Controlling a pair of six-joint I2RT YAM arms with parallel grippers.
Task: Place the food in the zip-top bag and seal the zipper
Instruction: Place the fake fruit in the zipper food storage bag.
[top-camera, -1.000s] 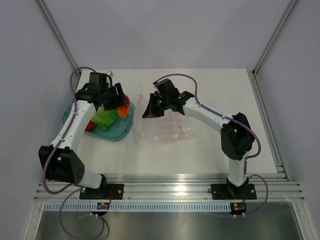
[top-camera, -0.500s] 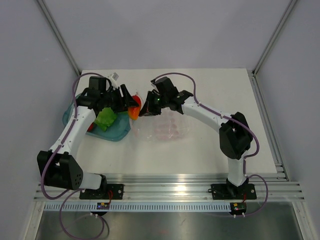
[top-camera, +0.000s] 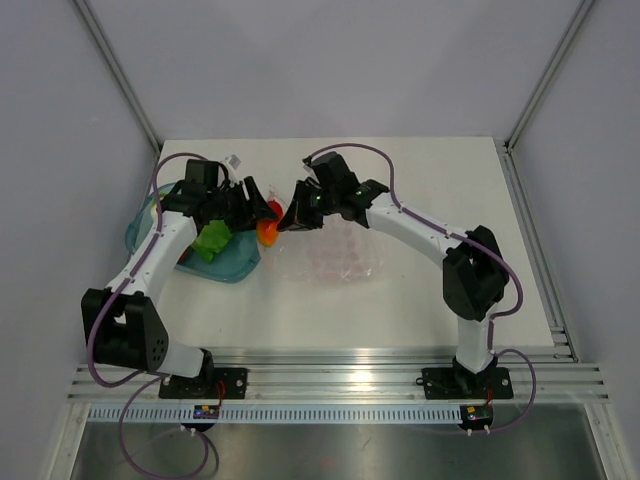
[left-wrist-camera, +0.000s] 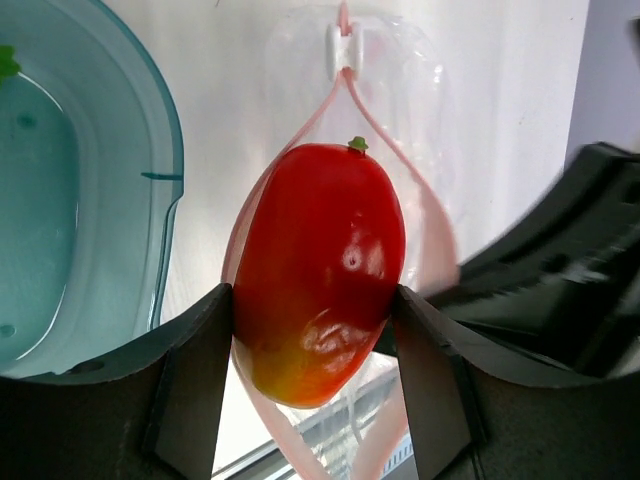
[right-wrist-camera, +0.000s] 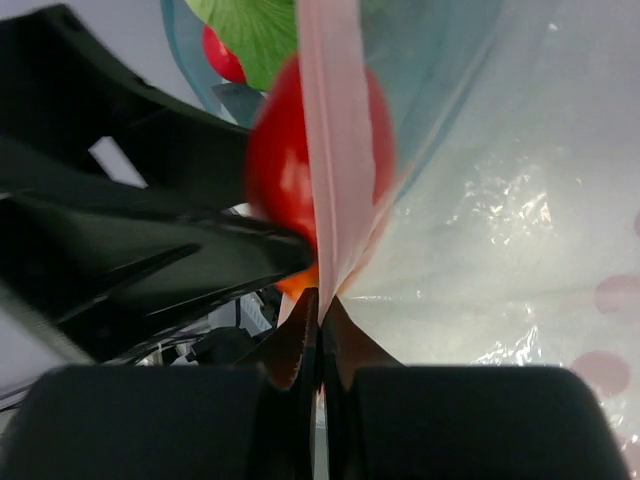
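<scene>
Left gripper (left-wrist-camera: 315, 335): mine, jaws clamped across red-orange toy food (left-wrist-camera: 320, 270), poised at mouth of zip-top bag (top-camera: 345, 255). Right gripper (right-wrist-camera: 320, 330): pinched tight on zipper (right-wrist-camera: 335, 150) lip, holding mouth up at bag's 9 o'clock side. Green pieces (top-camera: 212, 240) in bowl (left-wrist-camera: 165, 180), further toward 9. Risks: mouth looks narrow, so food may snag zipper strip, tug lip out of right pinch, or fall outside bag on release.

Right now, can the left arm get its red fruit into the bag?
Probably yes: the right gripper holds one zipper lip up, and the bag gapes open just beyond the red fruit.
</scene>
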